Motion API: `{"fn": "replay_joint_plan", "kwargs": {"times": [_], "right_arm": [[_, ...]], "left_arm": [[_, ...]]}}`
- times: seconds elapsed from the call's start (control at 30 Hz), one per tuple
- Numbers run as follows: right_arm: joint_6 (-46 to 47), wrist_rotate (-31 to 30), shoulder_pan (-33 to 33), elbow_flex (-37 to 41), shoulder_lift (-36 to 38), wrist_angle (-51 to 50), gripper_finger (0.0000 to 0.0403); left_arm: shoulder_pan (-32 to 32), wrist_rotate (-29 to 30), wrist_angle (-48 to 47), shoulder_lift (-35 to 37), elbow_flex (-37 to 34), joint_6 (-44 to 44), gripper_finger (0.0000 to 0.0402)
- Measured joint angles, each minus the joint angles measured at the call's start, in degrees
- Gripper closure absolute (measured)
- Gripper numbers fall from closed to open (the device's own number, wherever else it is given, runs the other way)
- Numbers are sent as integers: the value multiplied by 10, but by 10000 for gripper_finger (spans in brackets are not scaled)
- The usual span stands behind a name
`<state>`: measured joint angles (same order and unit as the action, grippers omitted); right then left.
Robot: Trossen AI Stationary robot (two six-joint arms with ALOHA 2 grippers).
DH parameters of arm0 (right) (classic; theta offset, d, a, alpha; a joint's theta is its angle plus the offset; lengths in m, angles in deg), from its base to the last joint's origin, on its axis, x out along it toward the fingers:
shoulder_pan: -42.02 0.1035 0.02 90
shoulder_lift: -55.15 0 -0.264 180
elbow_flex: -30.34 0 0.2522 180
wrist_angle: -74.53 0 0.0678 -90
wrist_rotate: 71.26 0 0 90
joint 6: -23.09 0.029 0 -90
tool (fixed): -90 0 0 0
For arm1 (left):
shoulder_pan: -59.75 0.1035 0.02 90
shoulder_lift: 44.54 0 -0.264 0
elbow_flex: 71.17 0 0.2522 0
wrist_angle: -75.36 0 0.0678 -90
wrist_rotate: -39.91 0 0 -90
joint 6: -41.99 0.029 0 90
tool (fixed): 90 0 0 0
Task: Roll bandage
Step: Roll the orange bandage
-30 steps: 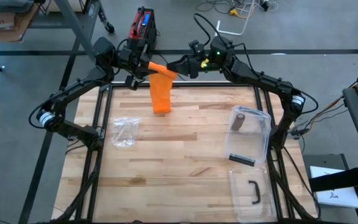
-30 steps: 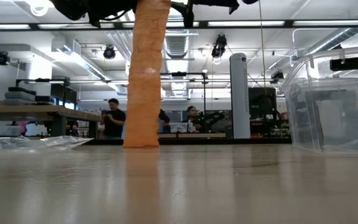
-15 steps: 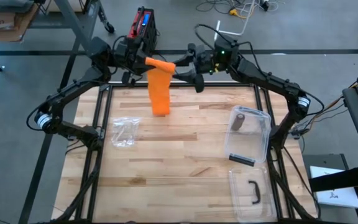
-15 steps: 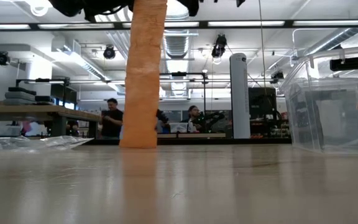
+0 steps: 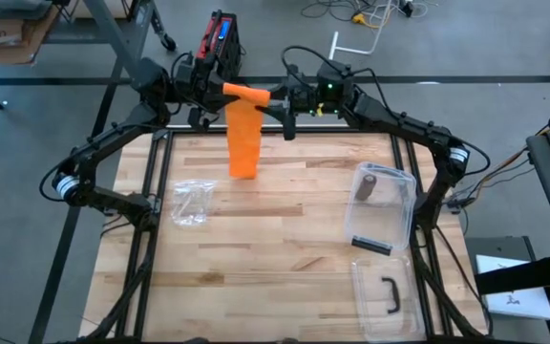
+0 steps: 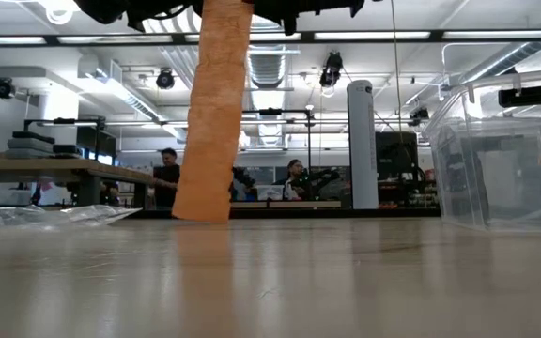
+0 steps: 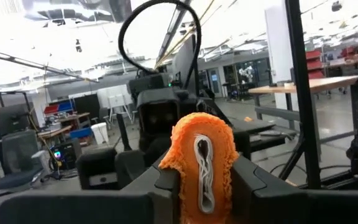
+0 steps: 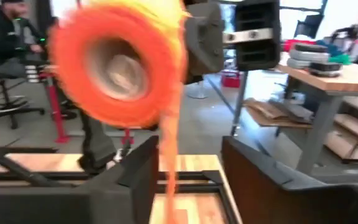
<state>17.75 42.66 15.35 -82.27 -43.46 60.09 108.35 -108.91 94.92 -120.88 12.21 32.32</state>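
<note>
An orange bandage is held high over the table's far edge. Its rolled end (image 5: 243, 93) is up between both grippers. Its loose strip (image 5: 244, 143) hangs down from the roll, and its lower end (image 6: 201, 211) reaches table level. My left gripper (image 5: 218, 93) comes from the left and is shut on the roll (image 7: 202, 155). My right gripper (image 5: 277, 103) faces it from the right and is open. In the right wrist view the roll (image 8: 118, 65) is seen end-on beyond my right gripper (image 8: 185, 180), with the strip (image 8: 169, 162) hanging between its fingers. My left gripper pinches the bandage's rolled end (image 7: 185, 163) between its two fingers, which squash it into a tall oval. The fingers come about level from the table's left. The roll is lifted clear, and the strip hangs slack below it.
A clear plastic box (image 5: 404, 222) with a dark roll inside stands at the right, seen also in the low view (image 6: 505, 160). Its lid (image 5: 366, 287) lies nearer the front edge. A crumpled clear bag (image 5: 191, 202) lies at the left. A red and black device (image 5: 220, 38) sits beyond the far edge.
My right gripper has rolled about its own pointing line beside the bandage roll, swinging out and back toward it. The hanging strip has tilted. Its lower end has drifted toward the table's left while the top stays in my left gripper.
</note>
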Motion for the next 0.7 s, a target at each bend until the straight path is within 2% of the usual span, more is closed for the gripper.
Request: {"fn": "replay_joint_plan", "kwargs": {"times": [0.27, 0.37, 0.6, 0.7], "right_arm": [[22, 0, 1, 0, 0, -1, 390], [49, 9, 0, 0, 1, -12, 393], [84, 80, -4, 0, 14, -67, 401], [84, 81, -5, 0, 24, -77, 402]], "left_arm": [[-2, 19, 43, 0, 0, -44, 340], [-2, 19, 44, 0, 0, -44, 345], [-2, 13, 44, -1, 0, -24, 339], [-2, 13, 41, -1, 0, -9, 341]]}}
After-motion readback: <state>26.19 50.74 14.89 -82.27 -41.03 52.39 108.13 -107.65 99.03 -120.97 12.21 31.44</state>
